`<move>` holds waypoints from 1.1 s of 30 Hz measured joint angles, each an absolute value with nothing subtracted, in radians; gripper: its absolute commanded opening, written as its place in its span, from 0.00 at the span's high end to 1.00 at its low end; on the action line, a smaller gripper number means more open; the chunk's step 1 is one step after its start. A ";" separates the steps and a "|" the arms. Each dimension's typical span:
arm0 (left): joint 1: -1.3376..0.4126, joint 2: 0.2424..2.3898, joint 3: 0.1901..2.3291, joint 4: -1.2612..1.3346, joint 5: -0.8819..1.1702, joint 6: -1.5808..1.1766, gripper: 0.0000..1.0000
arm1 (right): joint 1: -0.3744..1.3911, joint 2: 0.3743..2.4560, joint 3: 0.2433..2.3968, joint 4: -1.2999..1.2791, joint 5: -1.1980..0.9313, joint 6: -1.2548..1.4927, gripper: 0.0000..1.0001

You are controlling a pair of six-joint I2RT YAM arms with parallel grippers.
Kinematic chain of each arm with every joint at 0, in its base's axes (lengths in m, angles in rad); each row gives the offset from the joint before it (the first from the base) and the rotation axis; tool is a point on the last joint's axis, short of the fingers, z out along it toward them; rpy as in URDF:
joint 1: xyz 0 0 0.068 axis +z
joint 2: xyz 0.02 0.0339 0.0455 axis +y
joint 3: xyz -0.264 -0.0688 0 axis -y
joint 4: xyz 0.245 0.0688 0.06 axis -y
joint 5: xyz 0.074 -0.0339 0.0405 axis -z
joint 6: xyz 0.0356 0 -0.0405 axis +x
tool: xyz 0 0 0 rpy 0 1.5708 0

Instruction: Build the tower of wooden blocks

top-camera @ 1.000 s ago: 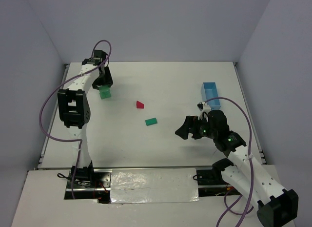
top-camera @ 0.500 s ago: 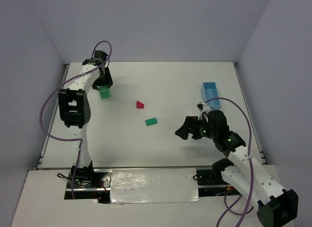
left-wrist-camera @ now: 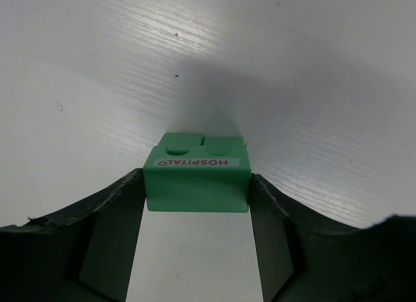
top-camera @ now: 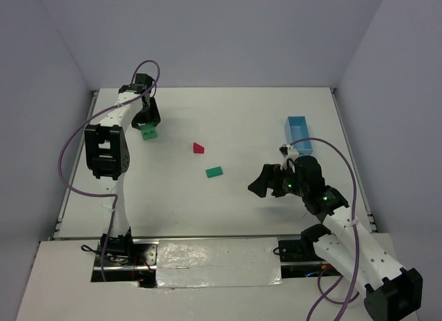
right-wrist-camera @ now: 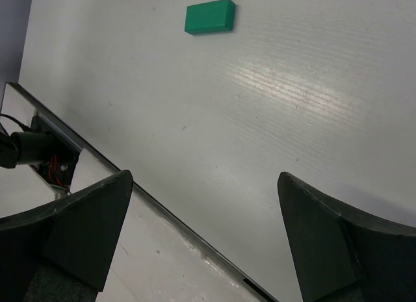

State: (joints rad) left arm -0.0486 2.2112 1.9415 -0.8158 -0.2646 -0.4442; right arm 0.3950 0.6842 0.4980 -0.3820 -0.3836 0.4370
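My left gripper (top-camera: 148, 125) is shut on a green cube-like block (top-camera: 148, 132) marked HOSPITAL at the far left of the table. In the left wrist view the block (left-wrist-camera: 197, 178) sits between both fingers (left-wrist-camera: 110, 230), with its shadow on the table behind it. A red triangular block (top-camera: 199, 148) and a flat green rectangular block (top-camera: 214, 172) lie apart near the middle. My right gripper (top-camera: 261, 186) is open and empty, right of the flat block. The right wrist view shows its jaws wide apart (right-wrist-camera: 205, 237) and the flat green block (right-wrist-camera: 209, 17) far ahead.
A light-blue oblong tray (top-camera: 299, 134) stands at the right side of the table. The table's near edge with a metal rail (right-wrist-camera: 117, 178) runs under the right gripper. Grey walls enclose the table on three sides.
The left arm has shifted very slightly down and toward the near side, the green block still in its grip. The right arm has not moved.
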 measured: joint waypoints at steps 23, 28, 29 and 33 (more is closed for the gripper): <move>-0.048 2.211 1.929 -0.819 -0.272 -0.446 0.12 | 0.395 0.684 0.498 -0.381 -0.390 0.437 0.00; -0.048 2.211 1.924 -0.823 -0.272 -0.445 0.14 | 0.395 0.684 0.498 -0.381 -0.390 0.437 0.00; -0.048 2.211 1.924 -0.823 -0.272 -0.445 0.14 | 0.395 0.684 0.498 -0.381 -0.390 0.437 0.00; -0.048 2.211 1.924 -0.823 -0.272 -0.445 0.14 | 0.395 0.684 0.498 -0.381 -0.390 0.437 0.00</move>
State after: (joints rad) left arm -0.0483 2.2108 1.9236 -0.8234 -0.2718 -0.4454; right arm 0.3950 0.6842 0.4980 -0.3809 -0.3901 0.4370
